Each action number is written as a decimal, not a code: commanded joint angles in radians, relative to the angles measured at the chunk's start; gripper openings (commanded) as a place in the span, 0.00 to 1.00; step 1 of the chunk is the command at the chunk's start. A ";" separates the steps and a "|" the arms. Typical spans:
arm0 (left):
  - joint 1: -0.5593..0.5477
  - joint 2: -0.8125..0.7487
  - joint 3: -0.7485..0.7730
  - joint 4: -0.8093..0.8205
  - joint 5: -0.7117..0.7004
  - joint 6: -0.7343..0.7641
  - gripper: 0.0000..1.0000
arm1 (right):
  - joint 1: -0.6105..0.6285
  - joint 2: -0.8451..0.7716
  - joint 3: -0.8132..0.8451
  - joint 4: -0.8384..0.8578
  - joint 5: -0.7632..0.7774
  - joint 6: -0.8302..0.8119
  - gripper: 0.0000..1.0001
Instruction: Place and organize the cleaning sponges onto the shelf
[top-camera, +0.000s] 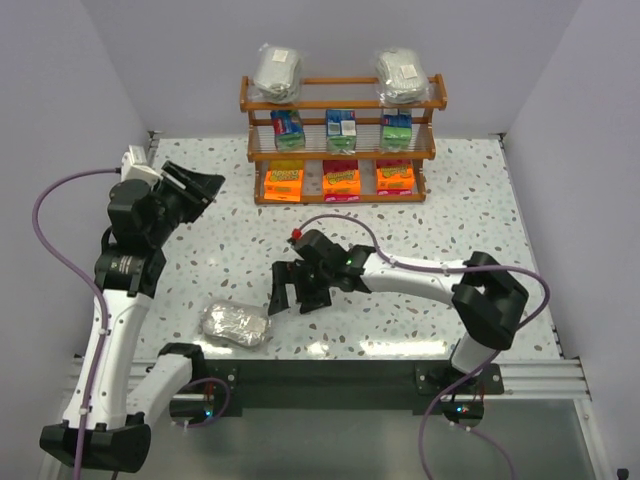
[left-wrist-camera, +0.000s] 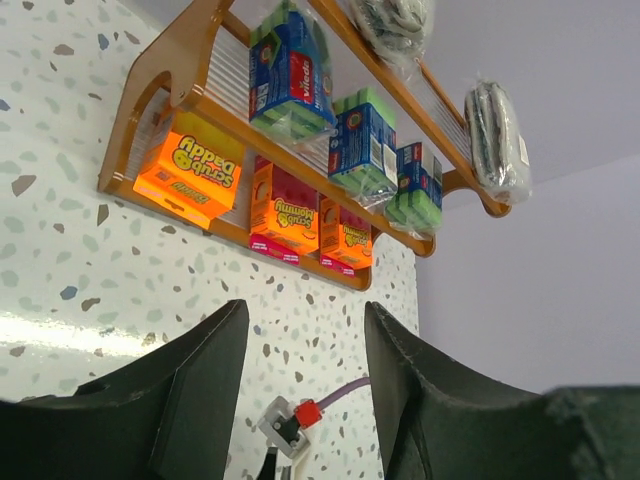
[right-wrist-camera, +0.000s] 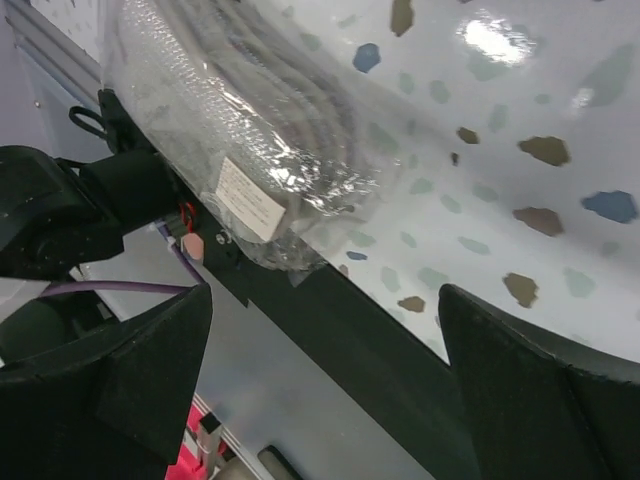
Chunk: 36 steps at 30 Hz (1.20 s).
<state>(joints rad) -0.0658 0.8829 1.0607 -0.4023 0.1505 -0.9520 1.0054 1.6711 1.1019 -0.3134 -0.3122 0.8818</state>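
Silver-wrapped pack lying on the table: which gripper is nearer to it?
Right. The right gripper hangs open just off the right end of the silvery pack. The left gripper is well behind it, farther back on the table.

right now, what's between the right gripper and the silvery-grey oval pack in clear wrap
Only bare speckled tabletop separates right gripper and pack, per the top external view.

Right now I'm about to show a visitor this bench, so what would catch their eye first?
The wooden shelf at the far edge of the table, loaded with bright packs: three orange ones on the bottom tier, three green-and-blue ones in the middle, two grey ones on top. Then the lone grey pack on the table near the front edge, just left of the open right gripper.
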 joint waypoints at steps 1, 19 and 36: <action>0.008 -0.059 0.005 -0.033 -0.017 0.073 0.55 | 0.041 0.042 0.052 0.085 0.013 0.078 0.98; -0.028 -0.122 -0.001 -0.105 -0.057 0.099 0.54 | 0.174 0.242 0.131 0.162 0.137 0.342 0.69; -0.062 -0.090 0.027 -0.119 -0.130 0.137 0.52 | 0.064 -0.009 -0.053 0.223 0.112 0.309 0.00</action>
<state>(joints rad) -0.1196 0.7906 1.0599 -0.5129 0.0700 -0.8593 1.1118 1.7954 1.0771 -0.0948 -0.1768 1.2320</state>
